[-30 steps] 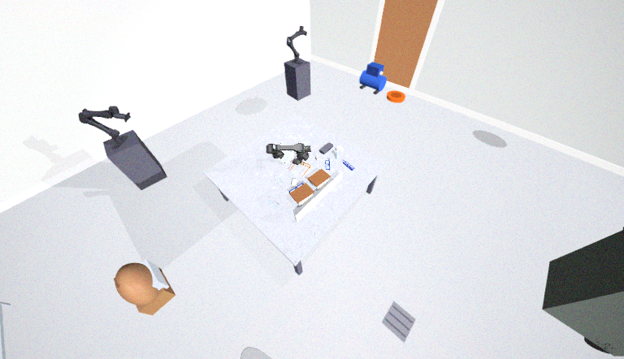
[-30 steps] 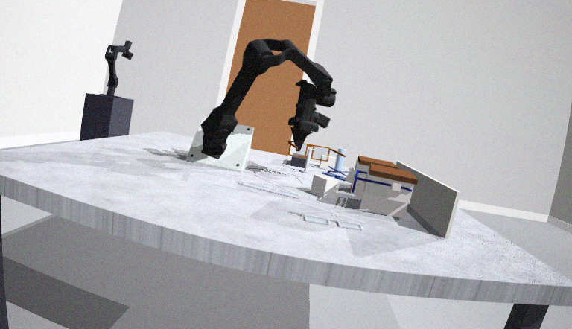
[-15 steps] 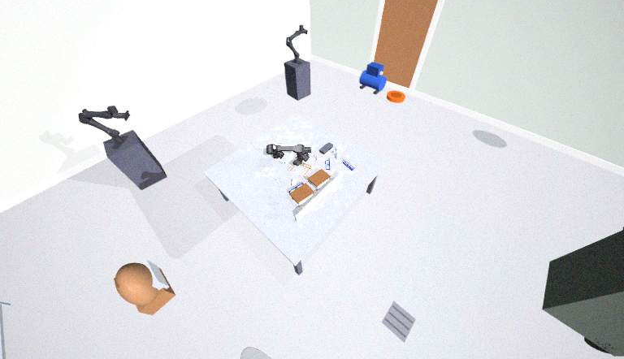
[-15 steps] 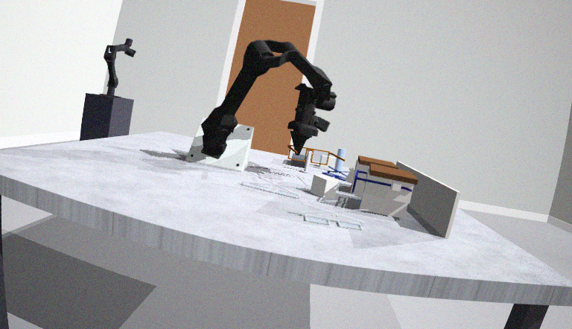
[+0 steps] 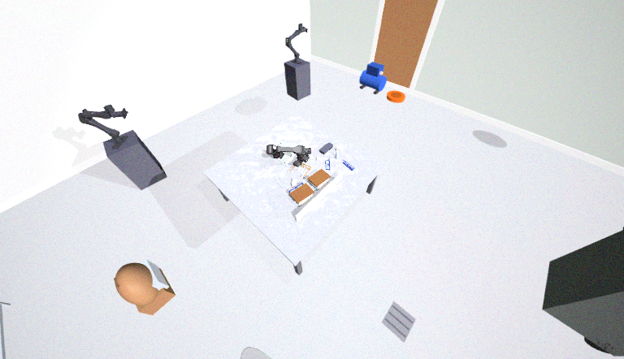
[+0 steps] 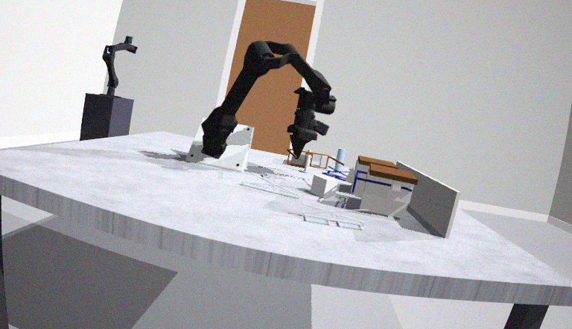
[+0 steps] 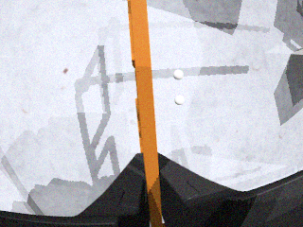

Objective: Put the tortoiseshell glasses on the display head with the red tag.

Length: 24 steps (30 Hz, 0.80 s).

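The tortoiseshell glasses, orange-brown here point(image 6: 337, 161) point(image 7: 142, 71), are in the air. My gripper point(image 6: 296, 157) point(image 7: 147, 161) points down and is shut on one orange bar of them, which runs up the wrist view. Two block-like display heads with brown tops stand side by side to the right of the gripper in the exterior view: the nearer head point(image 6: 392, 173) point(image 5: 301, 193) has blue glasses around it, and the farther head point(image 6: 375, 161) point(image 5: 319, 178) is partly hidden behind it. I cannot make out a red tag on either. The held glasses are apart from both heads.
A low wall point(image 6: 434, 199) stands behind the heads. A white block point(image 6: 323, 185) and a light blue cylinder point(image 6: 340, 158) stand between gripper and heads. Pale glasses lie on the near table. Blue glasses point(image 5: 348, 165) and a dark block point(image 5: 326, 148) are toward the far side.
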Each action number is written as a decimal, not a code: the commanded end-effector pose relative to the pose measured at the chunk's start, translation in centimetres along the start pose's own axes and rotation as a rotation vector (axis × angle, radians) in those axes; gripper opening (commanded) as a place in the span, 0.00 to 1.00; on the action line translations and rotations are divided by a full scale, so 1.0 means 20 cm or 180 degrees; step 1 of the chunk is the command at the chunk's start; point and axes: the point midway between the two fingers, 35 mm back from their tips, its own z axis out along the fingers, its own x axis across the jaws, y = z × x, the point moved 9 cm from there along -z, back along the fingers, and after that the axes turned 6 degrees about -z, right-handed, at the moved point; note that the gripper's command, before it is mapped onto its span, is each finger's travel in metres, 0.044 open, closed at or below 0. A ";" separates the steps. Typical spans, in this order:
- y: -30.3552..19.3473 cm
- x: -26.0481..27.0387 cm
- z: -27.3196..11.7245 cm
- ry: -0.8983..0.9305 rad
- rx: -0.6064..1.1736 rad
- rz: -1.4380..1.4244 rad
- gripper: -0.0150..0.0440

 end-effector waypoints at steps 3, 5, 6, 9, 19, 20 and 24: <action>0.00 0.00 0.03 -0.0015 0.0006 -0.0025 0.25; 0.00 0.00 0.04 -0.0016 0.0006 -0.0024 0.25; 0.00 0.00 0.04 -0.0016 0.0006 -0.0024 0.25; -0.01 0.00 0.05 -0.0017 0.0006 -0.0024 0.25; -0.01 0.00 0.09 -0.0020 0.0007 -0.0023 0.25; -0.01 0.00 0.10 -0.0020 0.0007 -0.0023 0.25; -0.01 0.00 0.11 -0.0021 0.0008 -0.0023 0.25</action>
